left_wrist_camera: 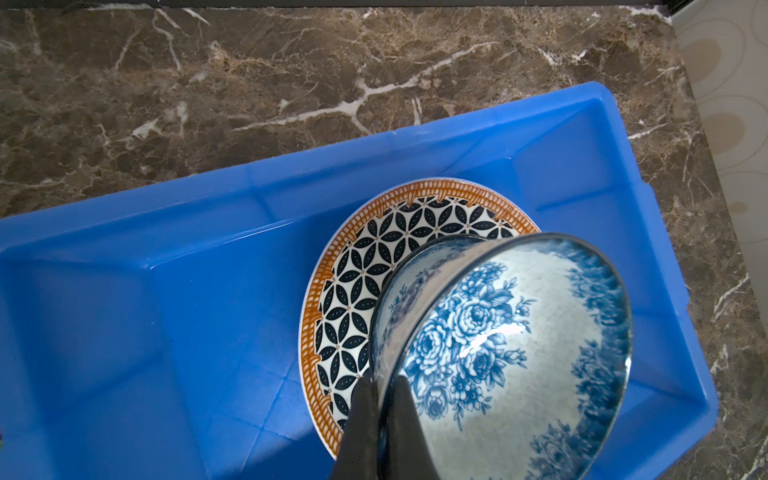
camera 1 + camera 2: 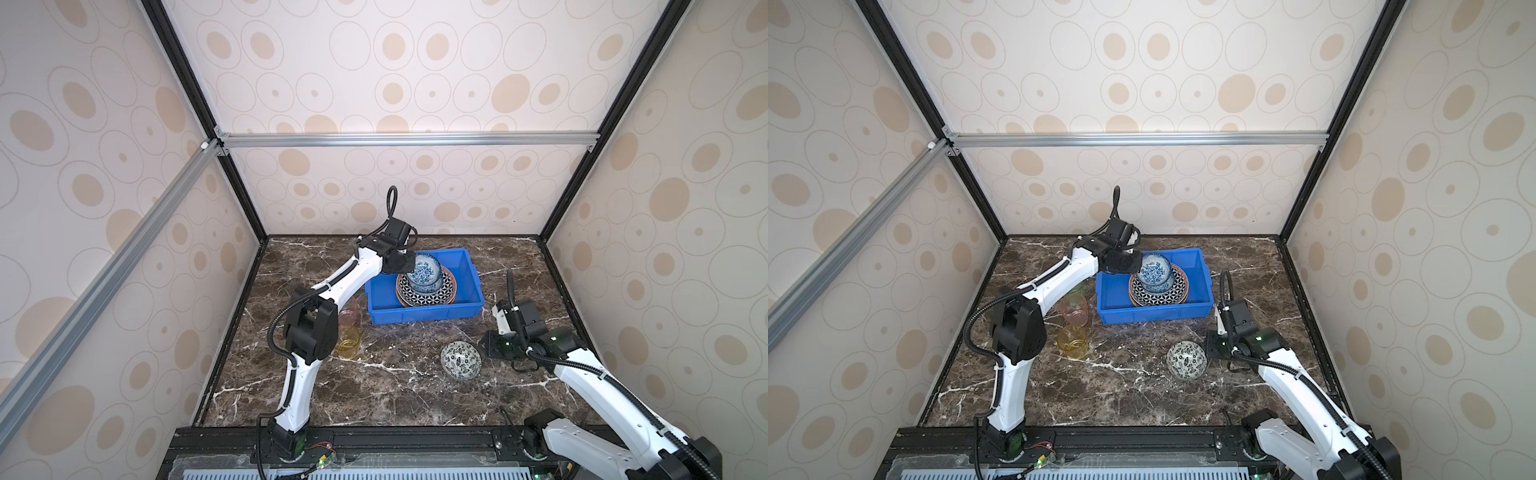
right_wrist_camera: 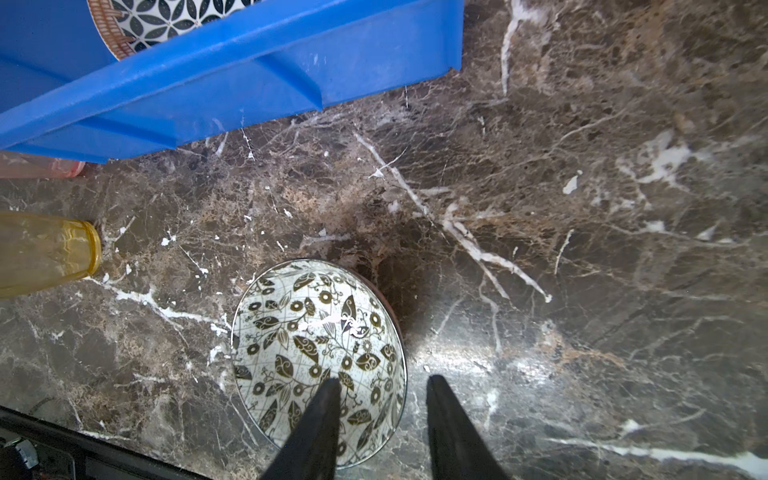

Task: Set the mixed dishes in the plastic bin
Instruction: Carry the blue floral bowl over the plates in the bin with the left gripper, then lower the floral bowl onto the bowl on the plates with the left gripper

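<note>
A pink translucent cup (image 2: 1075, 311) is noted beside the blue rectangular plastic bin (image 2: 1150, 313). A blue-floral bowl (image 1: 498, 353) is held tilted above the bin, clamped by the left claw (image 1: 380, 386). The right claw (image 3: 383, 379) is parted over the rim of the black-white bowl (image 3: 311, 332).

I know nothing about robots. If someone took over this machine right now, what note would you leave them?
Left tool: shut on the rim of the blue-floral bowl, holding it tilted over the blue bin.
Right tool: open, one finger over the black-white bowl, one outside its rim; not gripping yet.
Done: the geometric plate lies in the bin.
Left: set down the blue-floral bowl, then bin the black-white bowl, the pink cup and the yellow cup, both cups standing on the table left of the bin.
</note>
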### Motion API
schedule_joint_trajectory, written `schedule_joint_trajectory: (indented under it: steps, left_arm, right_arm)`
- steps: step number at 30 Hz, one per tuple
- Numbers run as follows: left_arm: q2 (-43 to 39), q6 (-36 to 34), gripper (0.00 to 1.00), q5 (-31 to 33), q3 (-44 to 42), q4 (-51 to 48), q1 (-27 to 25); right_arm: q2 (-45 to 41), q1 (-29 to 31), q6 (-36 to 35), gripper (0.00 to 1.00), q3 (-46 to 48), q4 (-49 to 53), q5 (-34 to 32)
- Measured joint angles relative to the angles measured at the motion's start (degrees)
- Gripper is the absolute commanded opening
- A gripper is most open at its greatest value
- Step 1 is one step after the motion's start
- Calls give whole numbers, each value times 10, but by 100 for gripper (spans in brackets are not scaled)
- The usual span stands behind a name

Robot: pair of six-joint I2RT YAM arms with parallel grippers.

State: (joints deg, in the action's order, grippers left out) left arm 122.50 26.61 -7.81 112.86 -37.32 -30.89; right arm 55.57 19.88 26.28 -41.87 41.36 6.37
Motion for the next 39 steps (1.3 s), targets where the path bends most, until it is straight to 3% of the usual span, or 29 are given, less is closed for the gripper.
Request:
schedule_joint_trajectory:
  steps: [39]
  left_arm:
    - [45, 15, 0, -27, 0, 2, 3]
  right_arm:
    - [2, 0, 0, 38, 1, 0, 1]
